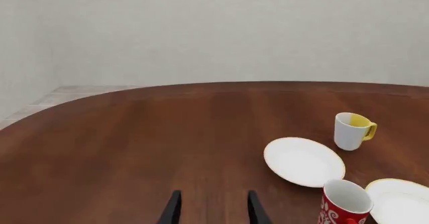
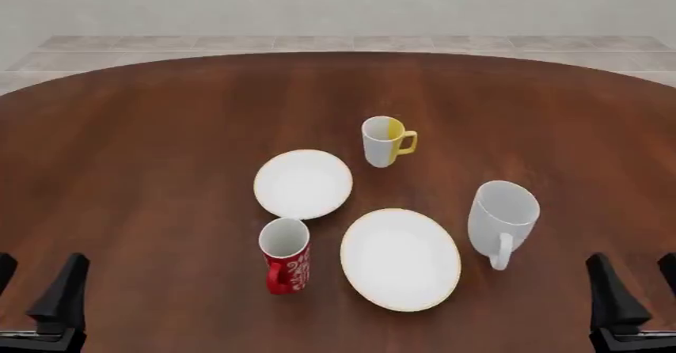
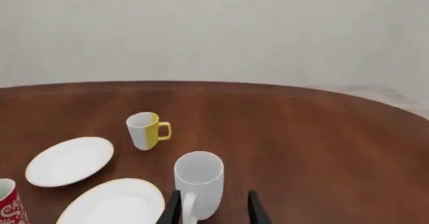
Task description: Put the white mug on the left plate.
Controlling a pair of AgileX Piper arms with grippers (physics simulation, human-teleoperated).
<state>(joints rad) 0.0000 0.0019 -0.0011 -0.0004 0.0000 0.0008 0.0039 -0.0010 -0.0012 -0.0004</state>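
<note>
Both open grippers, left (image 2: 37,290) and right (image 2: 632,286), at near table edge (image 2: 338,345), white mug (image 2: 503,218) well apart from left plate (image 2: 303,183).

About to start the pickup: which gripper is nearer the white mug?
Right. The right gripper sits just right of the white mug, slightly nearer the camera; the left gripper is far to the left, left of both plates.

No legible text anywhere.
</note>
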